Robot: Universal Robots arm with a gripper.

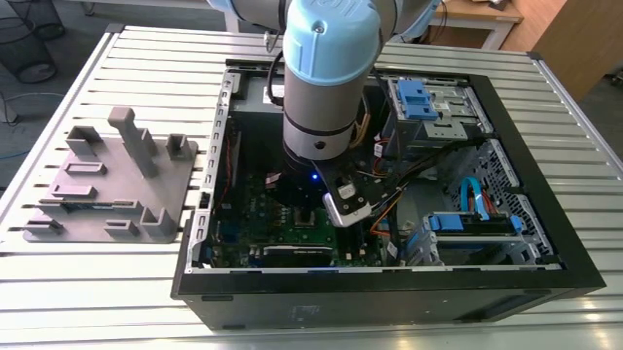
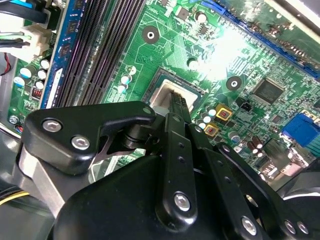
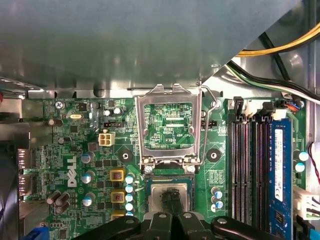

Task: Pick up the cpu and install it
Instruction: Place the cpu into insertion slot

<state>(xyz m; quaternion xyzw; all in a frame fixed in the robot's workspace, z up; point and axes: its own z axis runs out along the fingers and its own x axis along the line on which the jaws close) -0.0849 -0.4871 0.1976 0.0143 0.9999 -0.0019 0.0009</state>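
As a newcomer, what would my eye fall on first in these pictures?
The big arm with its pale blue cap reaches into the open computer case, with a grey plastic fixture at the exterior view's left. In the first wrist view the black claw is right at the silver cpu on the green motherboard, beside the opened socket bracket.

A slatted metal table point(image 1: 117, 58) carries a grey plastic fixture point(image 1: 107, 189) toward the exterior view's left, with an open black computer case point(image 1: 389, 288) beside it; inside the case lie a green motherboard point(image 1: 258, 219) and blue drive caddies point(image 1: 413, 98); in the first wrist view the metal socket bracket point(image 3: 141, 127) stands swung open; black memory slots point(image 3: 250, 170) run near it; a yellow cable point(image 3: 285, 46) passes close to the slots' end.
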